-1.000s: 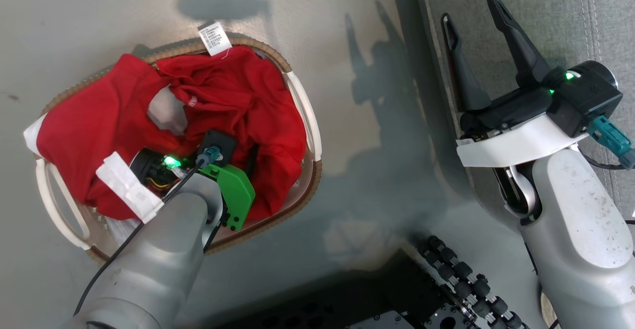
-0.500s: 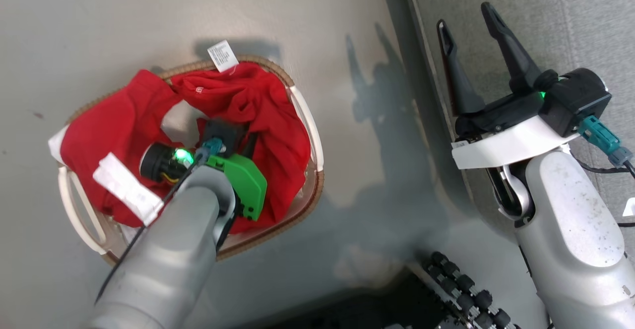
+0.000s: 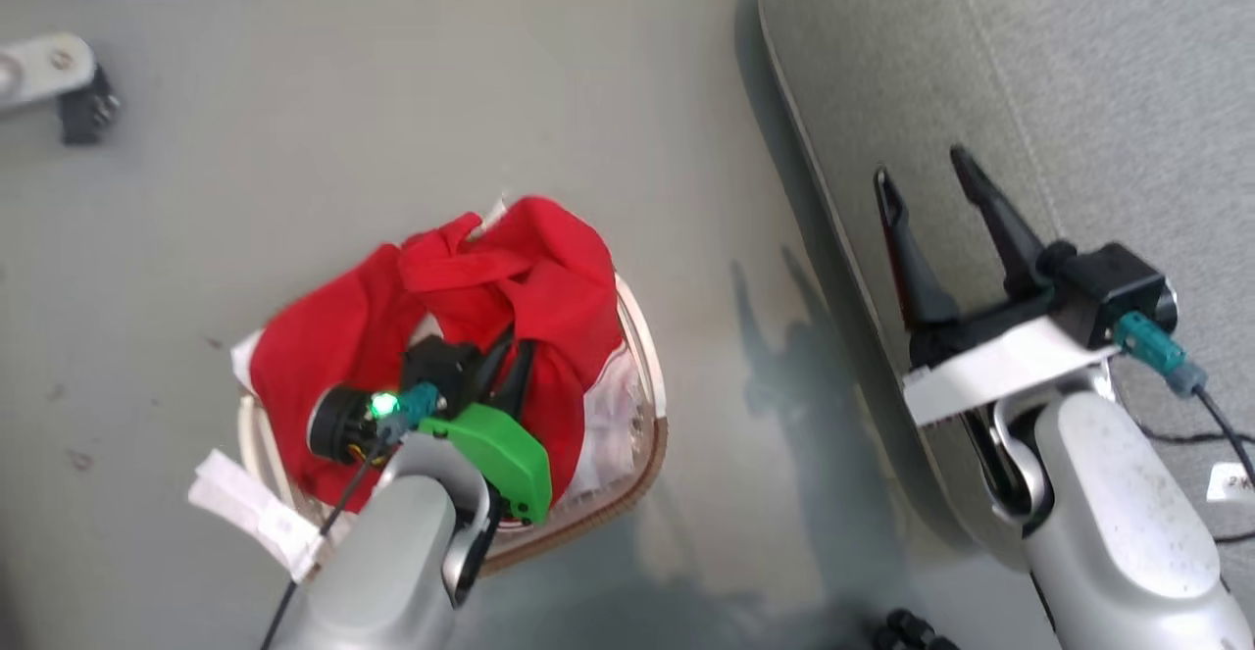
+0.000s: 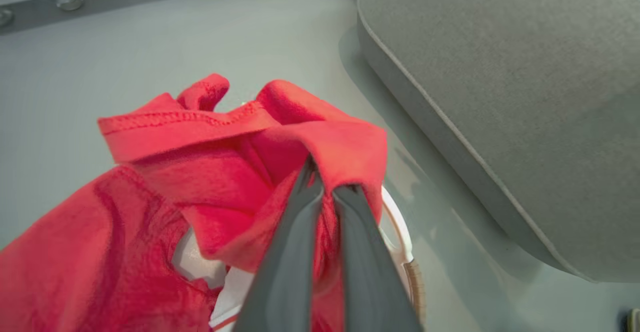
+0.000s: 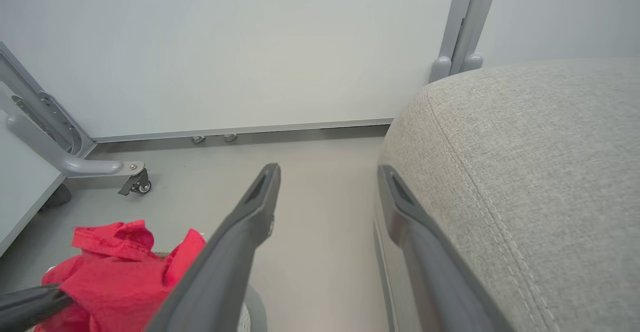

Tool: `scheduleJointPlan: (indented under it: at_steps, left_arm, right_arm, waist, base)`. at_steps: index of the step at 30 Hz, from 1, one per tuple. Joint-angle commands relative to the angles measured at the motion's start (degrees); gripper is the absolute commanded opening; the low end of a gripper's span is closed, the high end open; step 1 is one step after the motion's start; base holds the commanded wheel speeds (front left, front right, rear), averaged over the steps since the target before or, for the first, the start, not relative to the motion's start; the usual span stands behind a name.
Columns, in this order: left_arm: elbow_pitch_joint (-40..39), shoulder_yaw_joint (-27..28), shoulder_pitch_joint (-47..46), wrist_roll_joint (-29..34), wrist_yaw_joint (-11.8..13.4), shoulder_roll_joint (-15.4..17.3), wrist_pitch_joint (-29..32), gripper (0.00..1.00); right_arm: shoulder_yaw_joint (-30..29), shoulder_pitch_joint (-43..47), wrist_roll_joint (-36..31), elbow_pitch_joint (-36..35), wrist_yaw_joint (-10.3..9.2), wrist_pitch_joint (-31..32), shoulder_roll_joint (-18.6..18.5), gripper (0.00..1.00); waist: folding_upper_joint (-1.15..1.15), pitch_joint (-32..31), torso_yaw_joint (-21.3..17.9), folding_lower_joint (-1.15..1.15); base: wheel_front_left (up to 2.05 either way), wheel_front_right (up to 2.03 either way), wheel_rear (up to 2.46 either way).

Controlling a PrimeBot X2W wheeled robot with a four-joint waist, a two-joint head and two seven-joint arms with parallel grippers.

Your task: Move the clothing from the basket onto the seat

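Head view: the left gripper [image 3: 512,351] is clamping the bright red fabric clothing [image 3: 534,263], one bunch over the one oval woven basket with white handles, seemingly to lift it out. Left wrist view: its two fingers [image 4: 295,232] are pinching a red fold. Right wrist view: the right gripper [image 5: 328,172] is hovering spread, empty, beside the one large grey upholstered seat [image 5: 525,161].

Pinches the clothing [image 4: 200,187] with the left gripper [image 4: 327,184], fingers [image 4: 290,252] squeezed pretty much together, pale forearm reaching in from the lower left. Holds the right gripper [image 3: 922,168] well off to the right, fingers spread in a wide V, pointing up.
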Motion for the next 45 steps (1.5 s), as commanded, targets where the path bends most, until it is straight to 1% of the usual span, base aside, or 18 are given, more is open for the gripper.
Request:
scheduleJointPlan:
  at_steps: [1, 6, 8, 12, 20, 26, 29, 32, 35, 37, 41, 45]
  left_arm:
    - [-1.6, 0.87, 2.21, 0.81, -0.29, -0.32, -0.04, 0.0]
    - [-9.25, 4.27, 7.32, 3.15, -0.64, -0.75, -0.05, 0.0]
    - [-12.51, 6.01, 9.21, 2.82, -0.61, -0.77, -0.05, 0.0]
    - [-19.4, 7.23, 11.7, 2.3, -0.7, -0.84, -0.05, 0.0]
    - [-29.82, 8.54, 12.44, 2.32, -0.73, -0.81, -0.05, 0.0]
    - [-34.49, 9.61, 10.31, 2.05, -0.72, -0.81, -0.05, 0.0]
    - [-35.58, 9.46, 9.76, 1.97, -0.7, -0.81, -0.05, 0.0]
    - [-36.4, 8.62, 9.23, 1.8, -0.7, -0.81, -0.05, 0.0]
    - [-36.85, 7.58, 8.98, 1.17, -0.7, -0.81, -0.05, 0.0]
    - [-37.03, 7.04, 9.1, 0.88, -0.69, -0.81, -0.04, 0.0]
    - [-36.81, 5.48, 9.33, 0.43, -0.66, -0.82, -0.05, 0.0]
    - [-36.75, 3.78, 9.09, -0.64, -0.66, -0.82, -0.04, 0.0]
  right_arm:
    - [-0.37, 1.77, -0.03, 0.57, -0.04, -0.25, -0.41, 1.0]
    - [-1.72, 5.97, -0.02, 1.92, -0.04, -0.25, -0.66, 1.0]
    - [-2.13, 7.49, -0.02, 2.27, -0.04, -0.25, -0.51, 1.0]
    - [-2.83, 10.52, -0.12, 2.86, -0.04, -0.25, 0.0, 1.0]
    - [-2.9, 14.94, -0.18, 4.33, -0.04, -0.25, 1.27, 1.0]
    - [-1.69, 17.17, -0.21, 5.48, -0.04, -0.25, 1.52, 1.0]
    - [1.07, 17.66, -0.55, 6.2, -0.04, -0.25, 1.03, 1.0]
    - [6.73, 17.39, -0.35, 5.92, -0.04, -0.25, 0.08, 1.0]
    - [12.83, 15.35, -0.05, 4.52, -0.05, -0.25, -1.13, 1.0]
    - [15.86, 13.87, -0.1, 3.73, -0.05, -0.25, -1.44, 1.0]
    - [19.15, 10.38, 0.05, 3.27, -0.05, -0.19, -1.42, 1.0]
    - [21.3, 6.98, -0.31, 5.49, -0.05, -0.19, -1.73, 1.0]
  waist:
    - [0.0, -10.25, 4.21, 0.0]
    - [0.0, -16.47, 6.64, 0.0]
    - [0.0, -18.55, 7.34, 0.0]
    - [0.0, -21.83, 8.27, 0.0]
    - [0.0, -26.88, 9.04, 0.0]
    - [0.0, -28.84, 9.59, 0.0]
    - [0.0, -29.26, 10.14, 0.0]
    - [0.0, -29.4, 11.02, 0.0]
    - [0.0, -29.33, 11.98, 0.0]
    - [0.0, -29.22, 12.51, 0.0]
    - [0.0, -29.0, 13.64, 0.0]
    - [0.0, -28.74, 14.78, 0.0]
  base:
    - [0.0, 0.0, 0.0]
    - [0.0, 0.0, 0.0]
    - [0.0, 0.0, 0.0]
    - [0.0, 0.0, 0.0]
    - [0.0, 0.0, 0.0]
    - [0.0, 0.0, 0.0]
    - [0.0, 0.0, 0.0]
    - [0.0, 0.0, 0.0]
    - [0.0, 0.0, 0.0]
    - [0.0, 0.0, 0.0]
    - [0.0, 0.0, 0.0]
    - [0.0, 0.0, 0.0]
